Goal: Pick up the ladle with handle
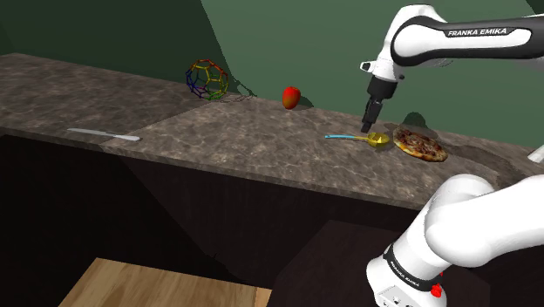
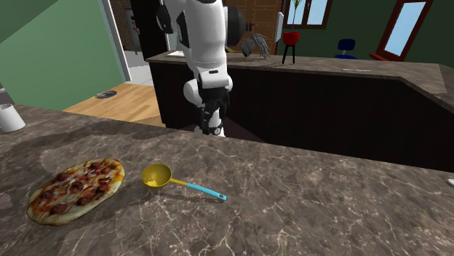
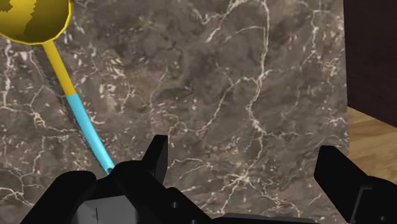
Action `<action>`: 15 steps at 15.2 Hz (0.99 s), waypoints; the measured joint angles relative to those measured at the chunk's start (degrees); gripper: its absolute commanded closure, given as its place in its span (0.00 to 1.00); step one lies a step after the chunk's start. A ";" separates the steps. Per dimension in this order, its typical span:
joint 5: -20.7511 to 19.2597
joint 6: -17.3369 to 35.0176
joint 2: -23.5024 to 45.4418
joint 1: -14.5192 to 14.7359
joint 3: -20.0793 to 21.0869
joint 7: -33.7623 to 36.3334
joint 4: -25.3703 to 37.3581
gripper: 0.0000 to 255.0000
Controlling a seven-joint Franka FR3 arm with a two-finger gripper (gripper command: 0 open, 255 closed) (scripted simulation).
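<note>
Wrist view has the black pincer [image 3: 245, 159] spread wide above the dark marble counter [image 3: 254, 76], with nothing between its fingers. The ladle [image 3: 65, 92], with a yellow bowl and a yellow-then-blue handle, lies flat off to one finger's outer side, its blue end close by that finger. A pizza [image 1: 420, 144] lies just beside the bowl.
</note>
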 measured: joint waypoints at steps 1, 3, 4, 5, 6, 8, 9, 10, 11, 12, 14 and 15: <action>-0.68 0.39 1.05 -0.04 -1.59 -2.29 0.33 0.00; -1.42 1.36 4.15 0.46 -4.61 -6.67 1.79 0.00; -1.68 2.11 5.92 0.78 -6.23 -8.94 2.49 0.00; -1.80 2.73 8.11 1.17 -8.11 -11.51 3.75 0.00; -2.03 3.76 9.92 1.43 -9.87 -13.98 4.16 0.00; -1.45 5.21 14.61 2.55 -13.32 -19.03 6.58 0.00; -0.90 5.78 17.01 3.14 -14.94 -21.60 7.93 0.00; -0.01 6.39 19.58 3.90 -16.31 -23.95 9.29 0.00; 0.92 7.66 22.41 4.40 -18.11 -26.78 10.14 0.00; 2.33 8.27 25.69 4.98 -19.87 -29.98 11.97 0.00; 5.35 9.21 31.44 5.63 -22.28 -35.65 14.91 0.00; 6.00 9.74 32.71 5.55 -22.80 -37.11 15.20 0.00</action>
